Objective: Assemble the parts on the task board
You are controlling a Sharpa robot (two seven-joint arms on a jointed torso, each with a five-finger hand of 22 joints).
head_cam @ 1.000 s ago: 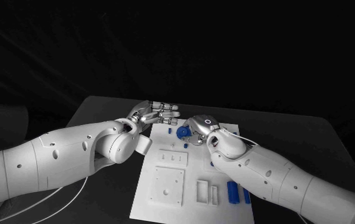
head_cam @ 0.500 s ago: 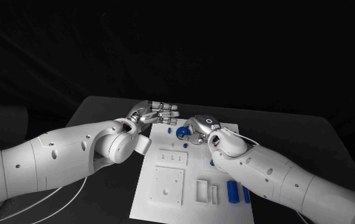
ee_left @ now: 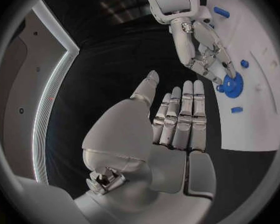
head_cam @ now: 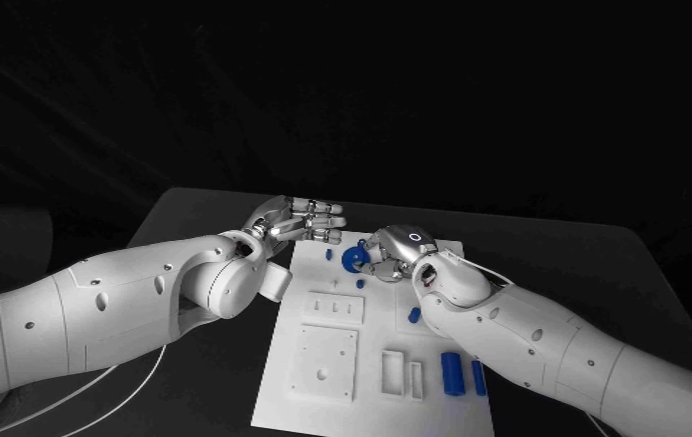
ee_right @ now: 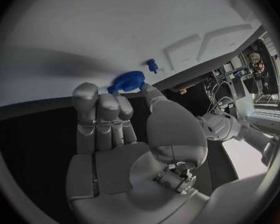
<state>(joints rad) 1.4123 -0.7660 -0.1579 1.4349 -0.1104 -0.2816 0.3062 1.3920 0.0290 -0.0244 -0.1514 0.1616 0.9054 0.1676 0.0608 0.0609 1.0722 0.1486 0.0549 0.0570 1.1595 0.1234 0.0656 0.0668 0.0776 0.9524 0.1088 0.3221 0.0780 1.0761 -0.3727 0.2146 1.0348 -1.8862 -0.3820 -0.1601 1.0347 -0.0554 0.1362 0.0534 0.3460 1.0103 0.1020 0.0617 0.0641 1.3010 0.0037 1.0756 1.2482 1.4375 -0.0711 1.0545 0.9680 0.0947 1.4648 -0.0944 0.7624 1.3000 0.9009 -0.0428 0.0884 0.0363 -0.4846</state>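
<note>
Darkness surrounds the black tabletop [head_cam: 188,217] that we look down on, and the white task board [head_cam: 378,397] lies along its middle, running from near to far. We see our left arm [head_cam: 101,307] coming in from the left and our right arm [head_cam: 577,357] from the right, both reaching toward the board's far end. Our left hand [head_cam: 300,221] hovers at the board's far left corner with its fingers [ee_left: 187,114] stretched out straight, side by side, holding nothing. Our right hand [head_cam: 389,255] is at the far middle of the board, and its fingers [ee_right: 102,109] are curled around a blue gear [ee_right: 125,81], pinching it between thumb and fingertips just above or on the white surface; we cannot tell whether it touches. On the board's near part sit raised white blocks: a large square plate [head_cam: 327,360], a smaller one [head_cam: 335,308] beyond it, and narrow slotted pieces [head_cam: 394,372] to the right. Two long blue bars [head_cam: 451,373] lie side by side near the right edge. A small blue peg [ee_right: 152,64] stands just beside the gear, and another small blue piece [head_cam: 330,254] lies near our left fingertips.
</note>
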